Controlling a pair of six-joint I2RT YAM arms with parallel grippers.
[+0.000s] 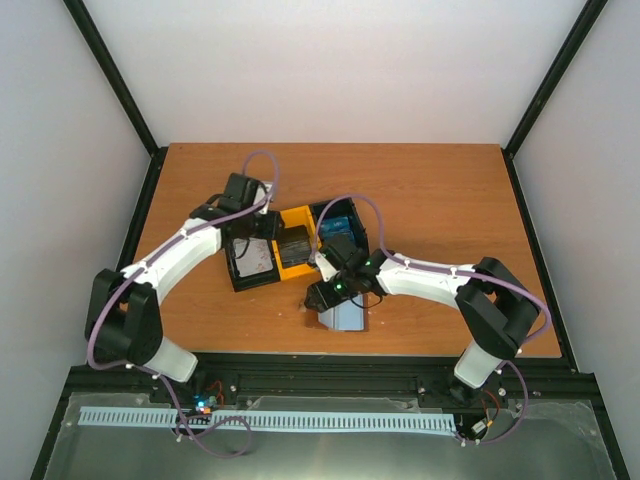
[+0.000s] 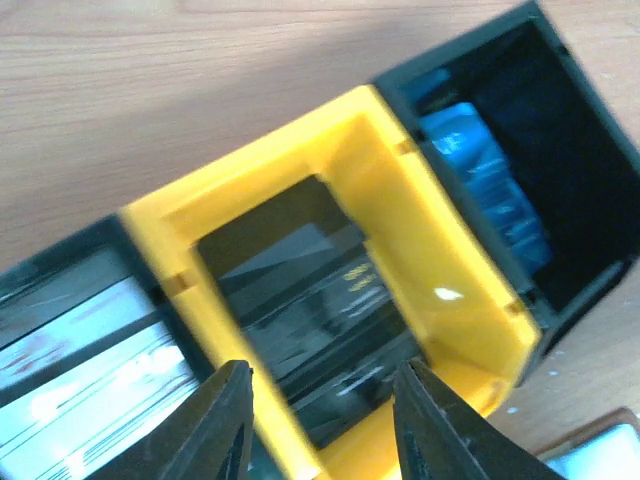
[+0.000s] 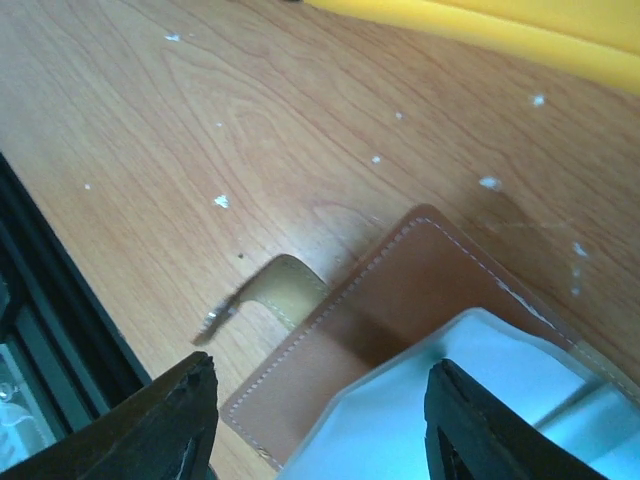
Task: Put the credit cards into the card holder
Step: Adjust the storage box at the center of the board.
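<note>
Over the yellow middle bin of the tray (image 2: pixel 420 230) is where the left gripper (image 2: pixel 320 425) hangs right now. Its fingers are roughly half apart with nothing between them, straddling the near end of the dark credit cards (image 2: pixel 300 300) stacked in there. More cards sit in the black bins either side, whitish ones (image 2: pixel 90 350) in one and blue ones (image 2: pixel 485 180) in the other.

I can't spot any card in the card holder (image 3: pixel 390 300) yet. It's lying open and flat on the table (image 3: pixel 200 120) just in front of the tray, brown leather with the pale blue pocket facing up and the little clasp tab (image 3: pixel 270 290) poking out. The right gripper (image 3: pixel 320 425) is just above it, fingers spread wide, holding nothing.

My guess is the step in hand is fishing a dark card out. To do it well:
- Come down so both fingers land inside the bin, not on the yellow wall.
- Pinch just the top card by its short end.
- Lift straight up so it doesn't catch the rim.
- Thin slick plastic will probably slip, so get a firm squeeze before lifting.

The right one would likely do best pinning the brown flap, so the holder doesn't skid when a card gets slid into that pocket
</note>
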